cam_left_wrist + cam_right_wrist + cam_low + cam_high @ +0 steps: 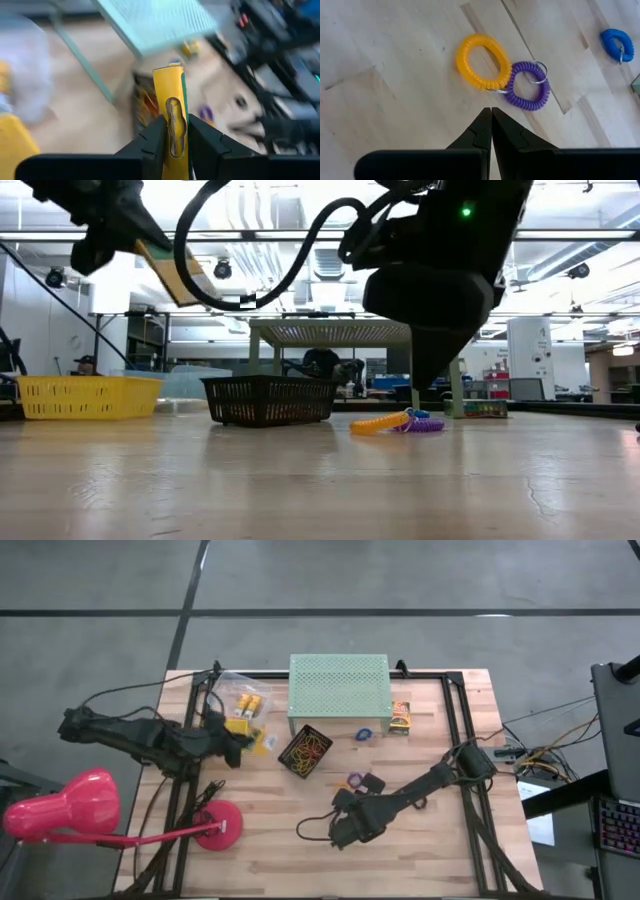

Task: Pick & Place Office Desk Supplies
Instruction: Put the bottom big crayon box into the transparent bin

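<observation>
Pink lamp: parked at the table's near-left corner, off the work area, not part of the sorting.
Left gripper: raised above the table left of the basket, fingers clamped on a flat yellow packet; lifted clear, likely to carry it across to a container.
Yellow packet: upright between the two fingers, gripped low so most of it stands free; green edge along one side.
Clear bin: standing behind the left gripper with small yellow boxes in it, seemingly where the packet is going.
Black basket: mid-table in front of the green stand, already holding a tangle of red, orange and yellow bands.
Green stand: at the table's back edge, perforated top, nothing seen on it.
Right gripper: low over the front-centre boards, fingers pressed tight together, holding nothing.
Yellow coil ring: flat on the wood just ahead of the right gripper, touching a purple coil ring; next pick, at a guess.
Blue coil ring: further off, near the stand.
</observation>
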